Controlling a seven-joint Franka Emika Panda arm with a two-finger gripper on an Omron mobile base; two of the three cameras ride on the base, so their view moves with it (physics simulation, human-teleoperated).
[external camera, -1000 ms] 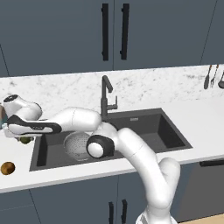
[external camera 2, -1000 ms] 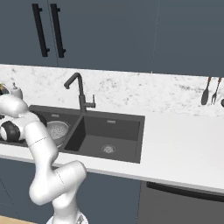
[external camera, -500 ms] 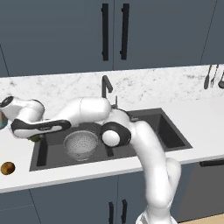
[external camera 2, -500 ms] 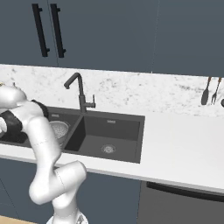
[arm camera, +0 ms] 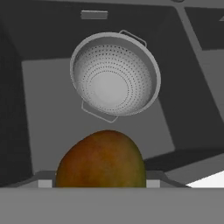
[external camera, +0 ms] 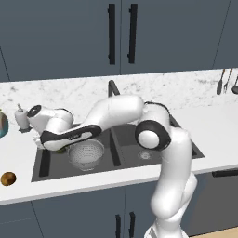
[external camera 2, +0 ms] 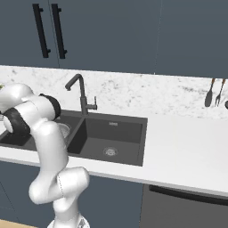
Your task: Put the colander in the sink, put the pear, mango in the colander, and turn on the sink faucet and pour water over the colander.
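The colander (arm camera: pixel 114 74) sits empty in the left basin of the sink (external camera: pixel 125 139), its two handles showing; from the left base it is the pierced metal bowl (external camera: pixel 86 154). My gripper (external camera: pixel 56 143) hangs just left of and above it, shut on the mango (arm camera: pixel 101 159), an orange-green fruit that hides most of the fingers. The mango is in the air over the basin floor, beside the colander's rim. The sink faucet (external camera: pixel 112 88) stands behind the divider with no water running. A small brown-gold round fruit (external camera: pixel 8 178) lies on the front left counter; I cannot tell if it is the pear.
A soap dispenser (external camera: pixel 20 117) and the edge of a bowl (external camera: pixel 2 123) stand on the counter left of the sink. Utensils (external camera: pixel 225 81) hang on the wall at far right. The right basin (external camera 2: pixel 111 136) holds only its drain. My forearm spans the sink divider.
My arm has swung from the left counter towards the sink, carrying the mango, and now holds it over the left basin beside the colander. The colander has not moved.
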